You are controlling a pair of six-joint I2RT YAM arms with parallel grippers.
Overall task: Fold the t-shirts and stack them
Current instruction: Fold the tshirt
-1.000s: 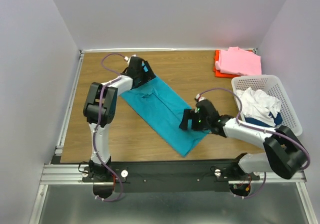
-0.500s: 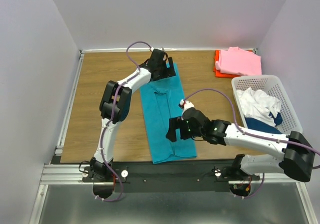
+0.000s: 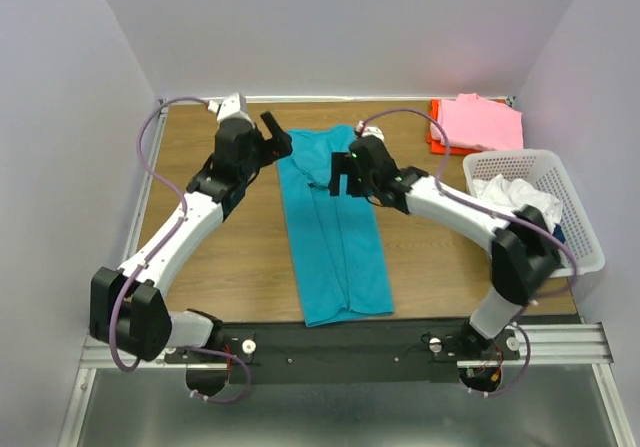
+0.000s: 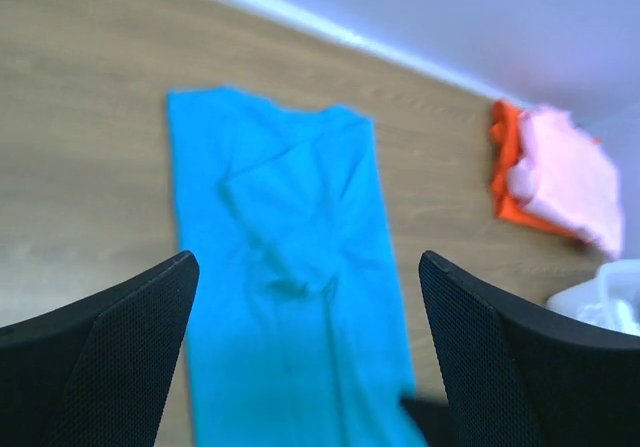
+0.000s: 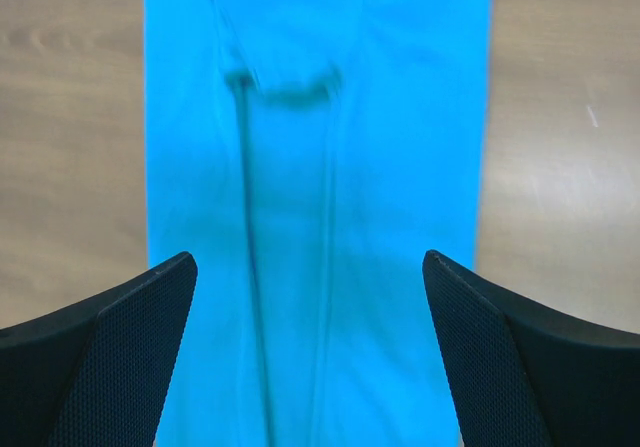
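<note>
Top external, shirt: the teal t-shirt point(image 3: 335, 237) lies flat on the surface point(image 3: 250, 267) as a long narrow strip, sides folded in, running from the far edge toward the arms.
Top external, claws: the left claw point(image 3: 275, 139) and right claw point(image 3: 340, 177) flank the strip's far end. Both are spread wide and hold nothing.
Top external, surroundings: a pink t-shirt point(image 3: 485, 122) sits on an orange-red t-shirt point(image 3: 436, 135) in the far right corner. Near it, a basket point(image 3: 510, 155) holds a white t-shirt point(image 3: 515, 202) and a dark blue t-shirt point(image 3: 552, 237). All are well apart from the strip, so nothing blocks it.
Left wrist, shirt: blurred, but the far end shows between the wide fingers point(image 4: 120, 347), with overlapping folded-in layers near the collar.
Left wrist, handling: probably light, limp cloth that slides on wood. It is best pinched at the two far corners, through every layer.
Right wrist, shirt: the strip fills the gap between the open fingers point(image 5: 110, 347), with two long creases down its middle and bare wood on either side.
Right wrist, risk: a shallow pinch may lift only the top layer — the fold could then spill open.
</note>
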